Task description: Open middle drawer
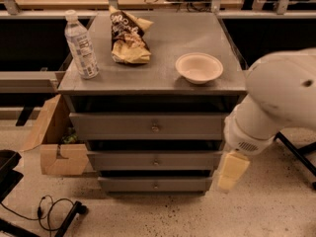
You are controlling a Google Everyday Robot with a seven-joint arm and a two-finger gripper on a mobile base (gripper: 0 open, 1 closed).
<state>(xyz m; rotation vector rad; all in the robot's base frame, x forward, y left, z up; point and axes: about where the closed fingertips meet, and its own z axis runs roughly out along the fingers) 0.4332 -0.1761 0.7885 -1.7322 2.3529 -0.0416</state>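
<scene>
A: Entry, containers first. What stood on the cabinet top (168, 36)?

B: A clear water bottle (81, 46), upright at the left edge, white cap on; its label carried print too small to read. Beside it lay a crumpled snack bag (127, 38), dark brown over yellow, with white lettering I could not make out. Toward the right front sat a pale bowl (199, 67), its bare inner surface in plain view.

A: On the floor?

B: An open cardboard box (57, 154) stood against the cabinet's left side, with something green (69, 138) inside, not identifiable.

A: The middle drawer?

B: The middle drawer (123, 160) lay between the wider top drawer (113, 126) and the narrower bottom drawer (123, 184). Its small brass knob (156, 161) sat at the centre of the front.

A: The gripper?

B: The gripper (232, 172) hung below the white arm (281, 98), just beside the cabinet's right front corner, level with the two lower drawers and apart from the knob. I could not tell whether it was open or closed; it held nothing that I could see.
</scene>
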